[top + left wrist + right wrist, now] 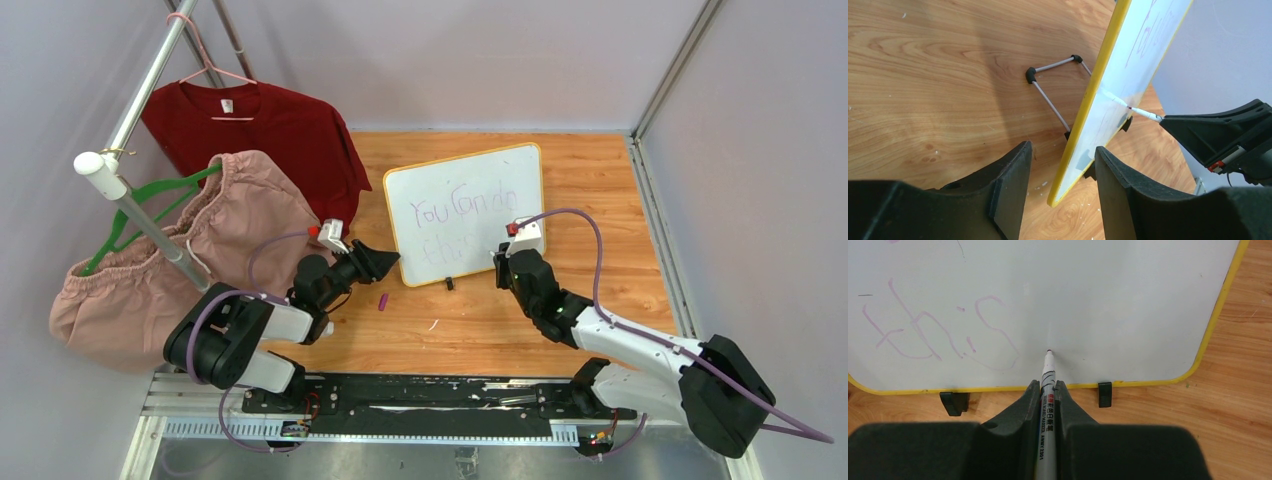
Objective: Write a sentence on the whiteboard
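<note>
The whiteboard (440,180) stands tilted on the wooden table, yellow-framed, on two black feet. The sentence (465,208) in purple reads "You can do" with "this" (943,332) below it. My right gripper (1047,387) is shut on a white marker (1048,405), whose tip touches the board (1123,305) just right of "this". My left gripper (1062,150) is open and straddles the board's lower left corner (1075,165), with a gap on both sides. In the top view it sits at the left gripper (385,262), and the right gripper (512,262) is at the board's lower right.
A red T-shirt (260,125) on a pink hanger and a pink garment (190,250) on a green hanger hang from a rack pole (130,190) at the left. A small purple cap (383,300) lies in front of the board. A wire stand (1050,100) props the board from behind.
</note>
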Controlling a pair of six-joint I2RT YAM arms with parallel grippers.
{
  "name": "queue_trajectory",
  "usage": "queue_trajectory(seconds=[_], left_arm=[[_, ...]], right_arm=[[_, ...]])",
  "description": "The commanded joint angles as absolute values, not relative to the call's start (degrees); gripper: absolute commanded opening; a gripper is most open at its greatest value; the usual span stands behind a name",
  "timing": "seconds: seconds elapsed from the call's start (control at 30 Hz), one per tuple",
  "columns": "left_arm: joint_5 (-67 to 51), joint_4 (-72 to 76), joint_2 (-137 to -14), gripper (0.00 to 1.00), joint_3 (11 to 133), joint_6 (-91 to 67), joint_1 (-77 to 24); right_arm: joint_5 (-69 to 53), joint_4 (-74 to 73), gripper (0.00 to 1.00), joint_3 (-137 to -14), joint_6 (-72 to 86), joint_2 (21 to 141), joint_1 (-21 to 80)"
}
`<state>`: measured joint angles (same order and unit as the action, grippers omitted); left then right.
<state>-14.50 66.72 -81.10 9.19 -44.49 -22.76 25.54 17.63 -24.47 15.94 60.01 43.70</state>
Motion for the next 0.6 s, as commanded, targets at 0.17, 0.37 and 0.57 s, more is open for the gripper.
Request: queue_trajectory(seconds=[0.17,0.37,0.57], left_arm=[[-14.1,68.3,-80.1,0.55,8.5,-43.3,-23.3],[-14.0,68.3,-80.1,0.55,8.3,-43.3,-23.3],[-13.9,68.3,-79.9,0.55,8.3,-43.3,-23.3]], right_arm=[[26.1,19.4,0.00,-25.1,17.2,61.0,42.8],[26.0,19.4,0.00,-25.0,17.3,61.4,42.8],[25.9,19.4,0.00,-25.0,17.4,61.5,42.7]])
